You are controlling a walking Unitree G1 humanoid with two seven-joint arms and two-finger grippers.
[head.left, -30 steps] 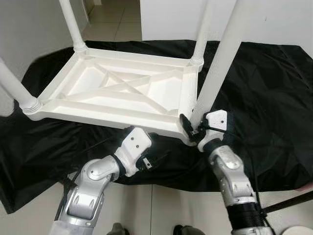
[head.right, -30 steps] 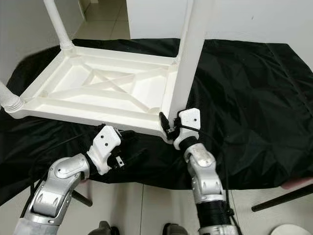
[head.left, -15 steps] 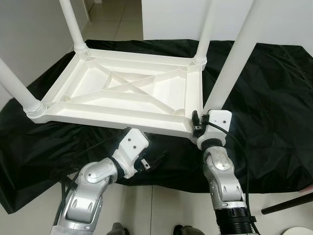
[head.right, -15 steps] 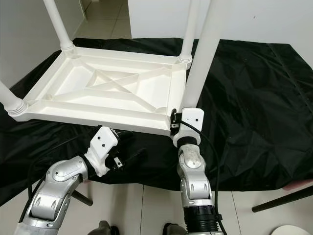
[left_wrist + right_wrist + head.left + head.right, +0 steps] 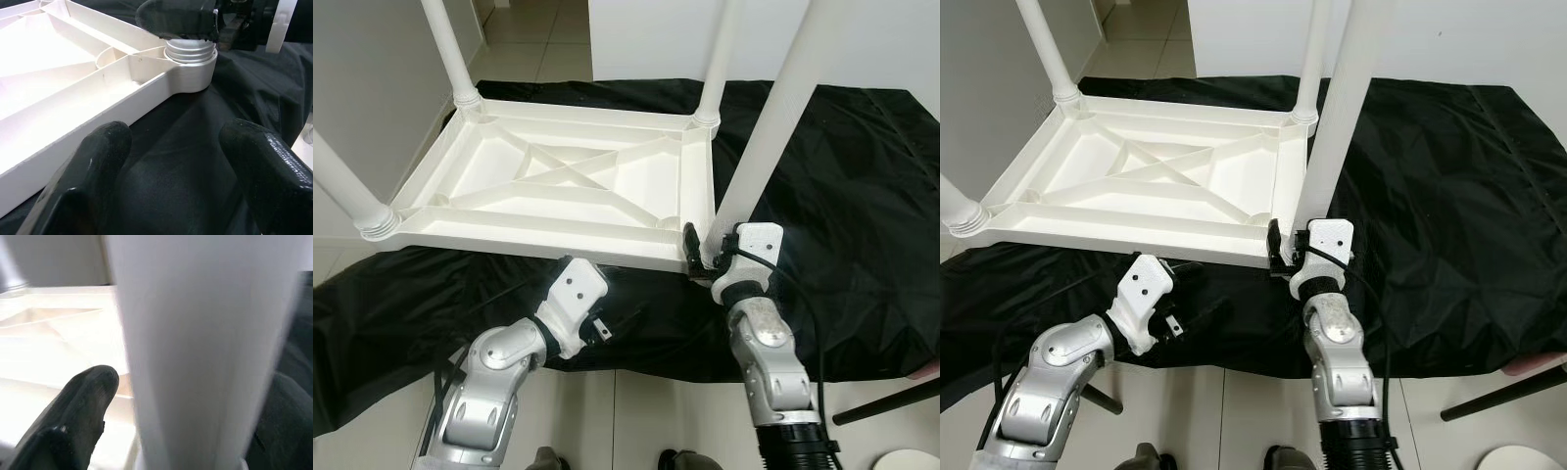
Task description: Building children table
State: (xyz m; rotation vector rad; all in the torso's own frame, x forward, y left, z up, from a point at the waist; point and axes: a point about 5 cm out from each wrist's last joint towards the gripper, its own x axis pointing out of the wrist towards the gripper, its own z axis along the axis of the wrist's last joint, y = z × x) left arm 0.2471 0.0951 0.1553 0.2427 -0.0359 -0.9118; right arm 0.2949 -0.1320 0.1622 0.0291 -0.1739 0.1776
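Right wrist view: right claw (image 5: 703,252) open around table leg (image 5: 766,142).

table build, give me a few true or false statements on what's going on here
1. The white table top lies upside down on a black sheet. True.
2. The right gripper is at the base of the near right leg. True.
3. The left gripper is shut on a leg. False: it is open over the sheet, holding nothing.
4. The table stands on bare tiles. False: on the black sheet.
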